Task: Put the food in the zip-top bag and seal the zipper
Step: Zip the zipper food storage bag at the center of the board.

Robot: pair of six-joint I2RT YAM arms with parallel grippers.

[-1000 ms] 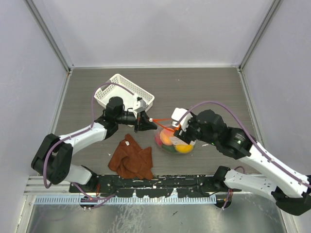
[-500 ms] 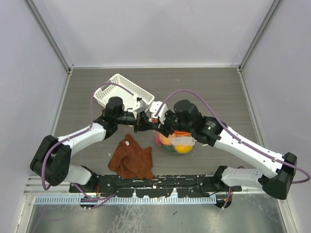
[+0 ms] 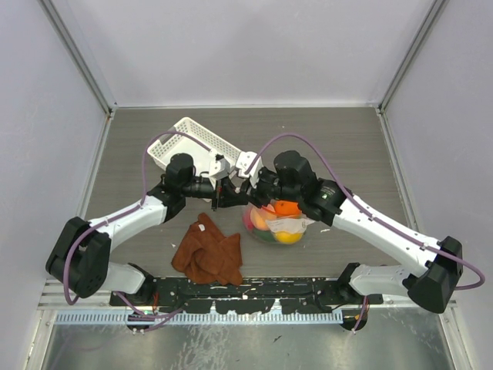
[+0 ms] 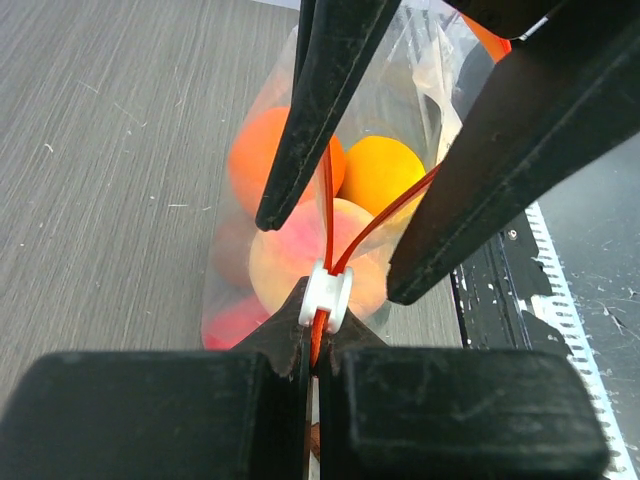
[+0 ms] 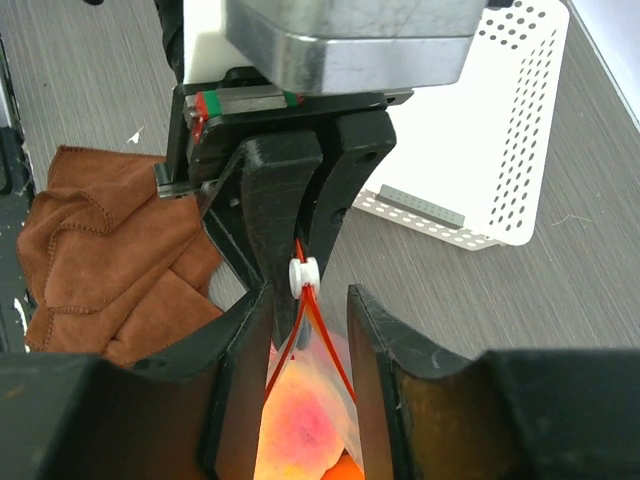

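The clear zip-top bag point(image 3: 299, 225) stands on the table and holds the food point(image 3: 276, 223). Orange point(image 4: 262, 160), yellow point(image 4: 380, 175) and peach-pink point(image 4: 300, 250) fruits show through it. My left gripper point(image 3: 222, 194) is shut on the left end of the orange-red zipper point(image 4: 328, 200), just behind its white slider point(image 4: 325, 298). My right gripper point(image 3: 248, 193) is open. Its fingers point(image 5: 245, 340) straddle the zipper strips close to the slider point(image 5: 303, 272), right in front of the left gripper. Beyond the slider the two strips spread apart.
A white lattice basket point(image 3: 185, 142) stands behind the left gripper and also shows in the right wrist view point(image 5: 490, 110). A brown cloth point(image 3: 208, 254) lies at the near left of the bag. The arms' base rail point(image 3: 246, 293) runs along the near edge.
My right gripper has moved left along the bag's mouth, from its right end to just beside the left gripper. The left gripper has kept its hold and place.
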